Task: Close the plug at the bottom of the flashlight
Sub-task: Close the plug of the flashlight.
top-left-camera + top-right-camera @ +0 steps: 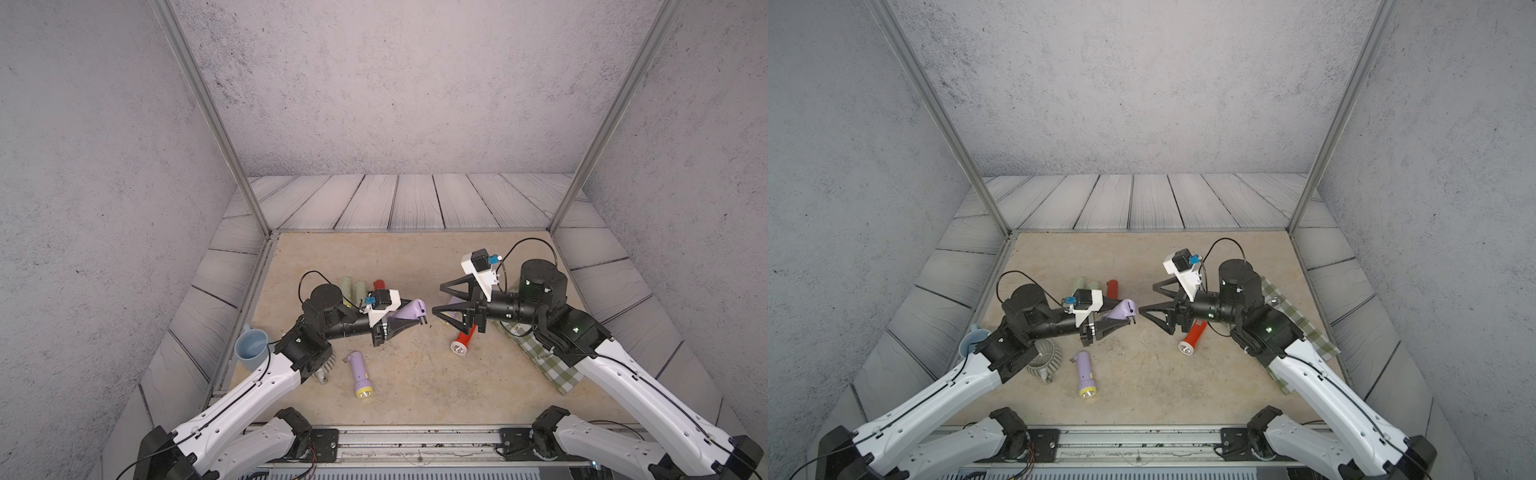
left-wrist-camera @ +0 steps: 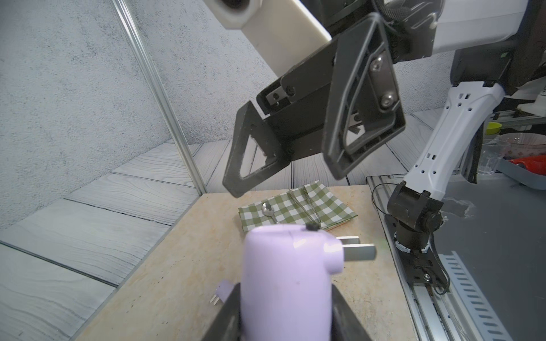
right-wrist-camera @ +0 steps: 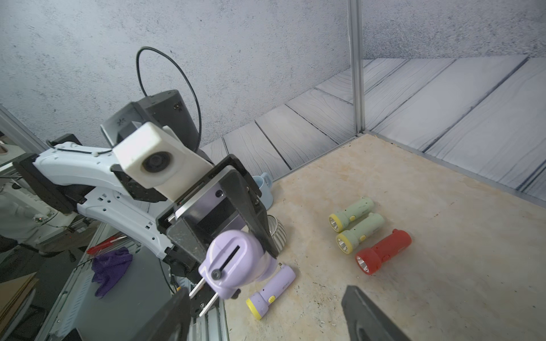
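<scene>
So the left tool [image 1: 410, 316] was clamped on the purple flashlight [image 1: 411, 308], plug [image 2: 357, 251] end pointing straight at the right tool [image 1: 437, 299], wide open nearby.

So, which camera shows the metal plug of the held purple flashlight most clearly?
The left wrist view: the plug sticks out sideways from the purple flashlight, large, sharp and unblocked. The right wrist view shows it smaller, seen from the flashlight's end. In both top views it is only a tiny dark stub.

Left arm [image 1: 249, 386] raised, jaws tight; right arm [image 1: 631, 386] opposite, jaws wide (tips face to face, a gap between)
</scene>
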Motion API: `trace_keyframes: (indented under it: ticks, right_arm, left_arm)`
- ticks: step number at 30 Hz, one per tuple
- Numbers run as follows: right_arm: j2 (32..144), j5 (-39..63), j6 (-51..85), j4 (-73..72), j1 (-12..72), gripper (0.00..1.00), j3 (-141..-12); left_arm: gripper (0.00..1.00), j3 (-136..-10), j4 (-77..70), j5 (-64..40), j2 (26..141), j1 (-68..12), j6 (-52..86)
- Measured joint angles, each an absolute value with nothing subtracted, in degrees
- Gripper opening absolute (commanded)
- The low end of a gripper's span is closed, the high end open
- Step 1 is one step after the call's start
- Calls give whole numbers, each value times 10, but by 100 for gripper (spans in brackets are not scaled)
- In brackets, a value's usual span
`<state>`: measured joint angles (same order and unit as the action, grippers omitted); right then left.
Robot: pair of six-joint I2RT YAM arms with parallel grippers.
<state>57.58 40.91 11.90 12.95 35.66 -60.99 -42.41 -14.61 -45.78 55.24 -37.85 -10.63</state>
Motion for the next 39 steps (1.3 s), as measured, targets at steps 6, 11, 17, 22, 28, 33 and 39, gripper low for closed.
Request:
trace_keyframes:
  ticks: [6, 11, 17, 22, 28, 33, 39]
  right_arm:
    - [608, 462, 125, 129, 357, 76, -631]
    - [613, 488, 128, 126, 357, 68, -633]
    - [613, 506, 130, 121, 357, 60, -633]
    - [613, 510, 130, 119, 357, 59, -633]
    - [619, 511, 130, 117, 360, 61, -633]
    - [620, 511, 128, 118, 362, 62, -633]
    - [620, 511, 121, 119, 364, 65, -633]
  left_arm:
    - [0, -441, -153, -496, 567, -376, -93]
    - [0, -442, -153, -515, 570, -376, -87]
    - [0, -444, -156, -530, 573, -376, -81]
    - [0, -445, -161, -539, 574, -376, -72]
    - [0, -445, -166, -545, 578, -375, -68]
    - [0, -448, -166, -548, 587, -373, -62]
    - [0, -449, -170, -551, 590, -372, -59]
